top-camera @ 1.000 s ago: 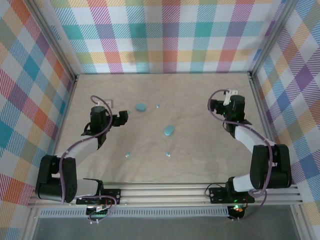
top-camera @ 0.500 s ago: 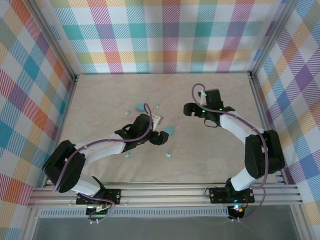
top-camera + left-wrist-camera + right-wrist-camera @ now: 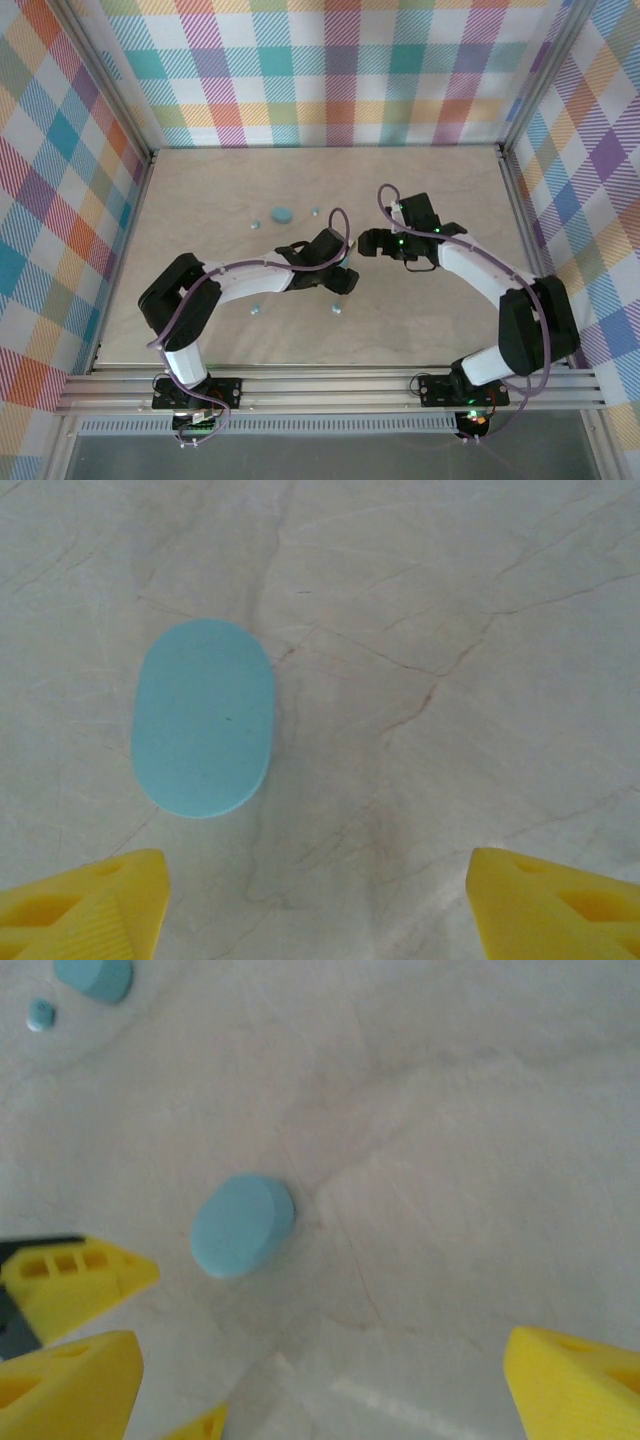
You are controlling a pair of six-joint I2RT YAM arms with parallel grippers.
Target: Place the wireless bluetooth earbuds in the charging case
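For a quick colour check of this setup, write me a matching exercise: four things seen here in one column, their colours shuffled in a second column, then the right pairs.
Column one
1. charging case
2. left gripper, its fingers
3. table
4. walls

Column two
A. many-coloured plaid
B. pale blue
C. yellow
D. beige with fine veins

Pairs: 1-B, 2-C, 3-D, 4-A

Tiny blue-grey earbuds (image 3: 337,308) loose around pale blue oval charging case (image 3: 203,717) (lying flat)
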